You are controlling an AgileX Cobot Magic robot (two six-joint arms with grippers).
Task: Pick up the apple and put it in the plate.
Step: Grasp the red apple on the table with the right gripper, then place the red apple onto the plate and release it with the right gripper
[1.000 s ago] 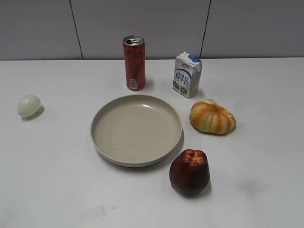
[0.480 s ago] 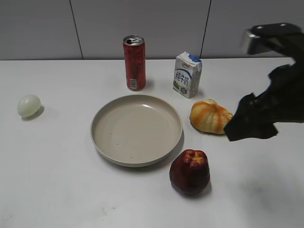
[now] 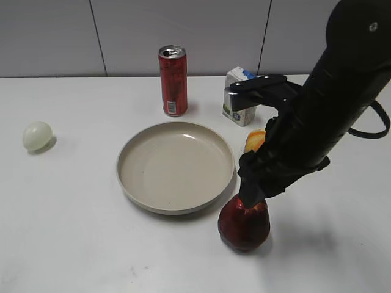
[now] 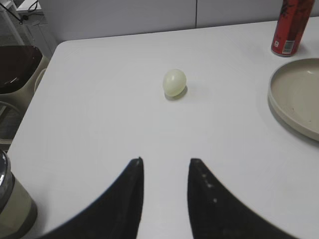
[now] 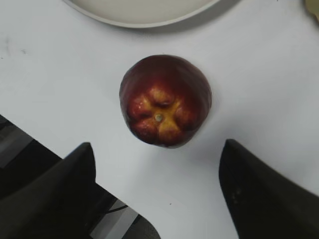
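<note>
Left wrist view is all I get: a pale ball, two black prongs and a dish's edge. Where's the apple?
Observer: The apple sits on the table beside the plate, near its front right rim, not in it.
Operator: Is anything holding it?
Observer: No. The right gripper is open just above it, one finger to each side.
Operator: Anything behind that arm?
Observer: A milk carton and an orange striped lump, both partly hidden.

Right hand (image 5: 157,191) (fingers spread) descended over apple (image 5: 165,100).
</note>
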